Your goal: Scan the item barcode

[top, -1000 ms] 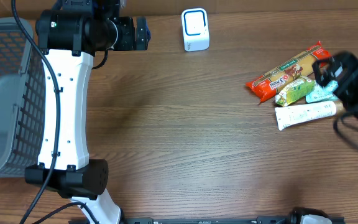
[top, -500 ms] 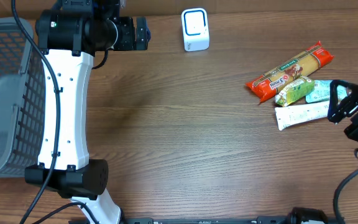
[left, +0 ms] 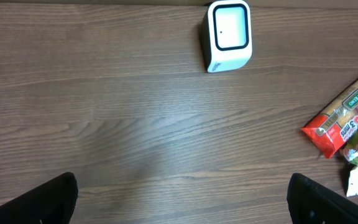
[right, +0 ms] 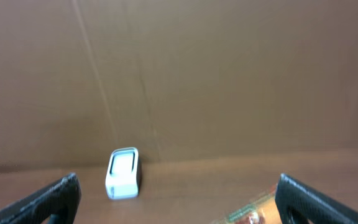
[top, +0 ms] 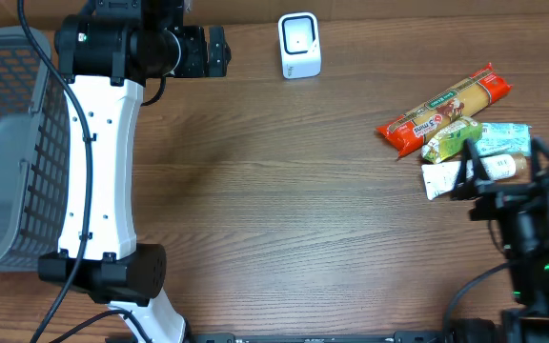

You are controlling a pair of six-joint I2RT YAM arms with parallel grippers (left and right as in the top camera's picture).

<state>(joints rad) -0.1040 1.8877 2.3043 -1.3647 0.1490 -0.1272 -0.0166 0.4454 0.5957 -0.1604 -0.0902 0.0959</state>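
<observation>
A white barcode scanner (top: 299, 45) stands at the back of the table, seen as well in the left wrist view (left: 229, 36) and the right wrist view (right: 123, 173). At the right lie a red pasta packet (top: 443, 108), a green packet (top: 453, 139), a teal packet (top: 503, 139) and a white tube (top: 443, 177). My right gripper (top: 503, 173) hovers open over the tube's right end, holding nothing (right: 179, 202). Left of the scanner, my left gripper (top: 221, 51) hangs open and empty (left: 182, 199). The pasta packet (left: 344, 121) also shows at the right edge of the left wrist view.
A grey mesh basket (top: 8, 143) fills the left edge of the table. A brown cardboard wall (right: 179, 74) rises behind the scanner. The left arm's white body (top: 98, 171) stands along the left side.
My right gripper has turned and come down a little, and now hovers over the right end of the pile of items. The left arm has not moved.
</observation>
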